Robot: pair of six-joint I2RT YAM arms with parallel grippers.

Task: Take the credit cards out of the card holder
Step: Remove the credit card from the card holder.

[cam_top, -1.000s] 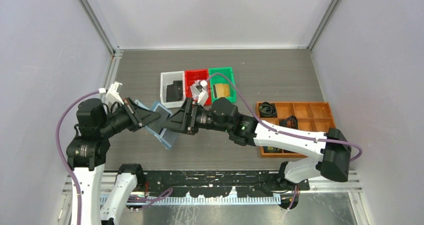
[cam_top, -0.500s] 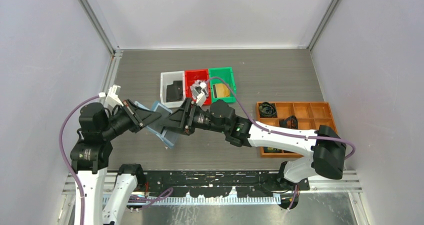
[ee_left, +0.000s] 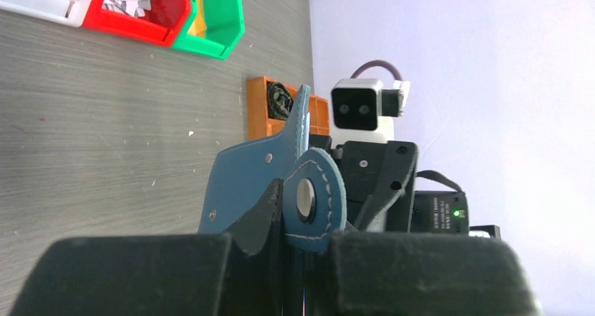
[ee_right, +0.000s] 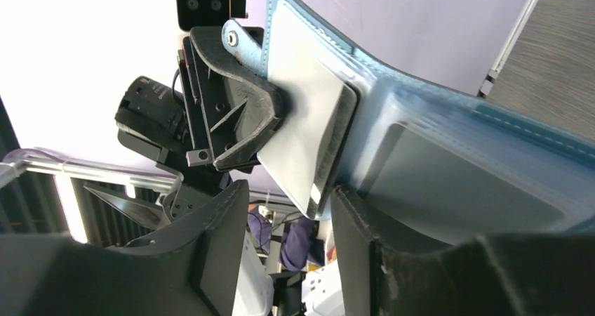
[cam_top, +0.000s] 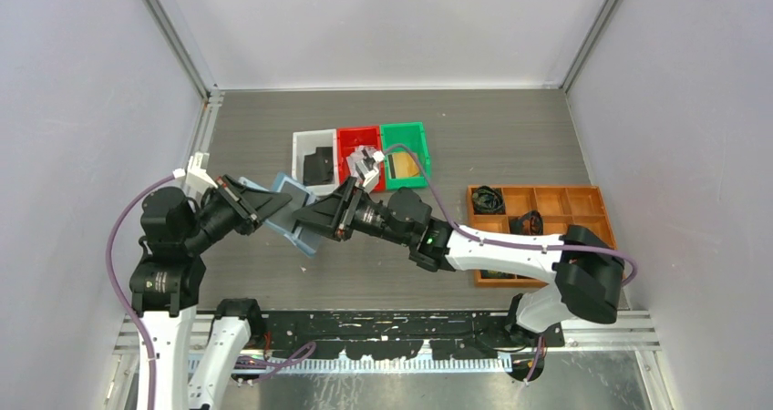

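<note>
The blue card holder (cam_top: 296,211) hangs open above the table between the two arms. My left gripper (cam_top: 273,208) is shut on its edge beside the round snap tab (ee_left: 313,198); the left wrist view shows the card holder (ee_left: 245,182) edge-on, with the left gripper (ee_left: 303,254) at the bottom. In the right wrist view a silver-grey credit card (ee_right: 309,126) sticks out of a slot in the light blue inside (ee_right: 456,182). My right gripper (ee_right: 289,211) is open, its jaws on either side of that card's lower corner with a gap still showing.
White (cam_top: 307,140), red (cam_top: 352,134) and green (cam_top: 406,129) bins stand behind the grippers, holding a black card (cam_top: 319,165), a silver card (cam_top: 365,162) and a gold card (cam_top: 404,164). An orange compartment tray (cam_top: 551,200) with coiled black cables sits at the right.
The right gripper's jaws have narrowed around the card's corner. Both grippers and the card holder have shifted slightly toward the back.
</note>
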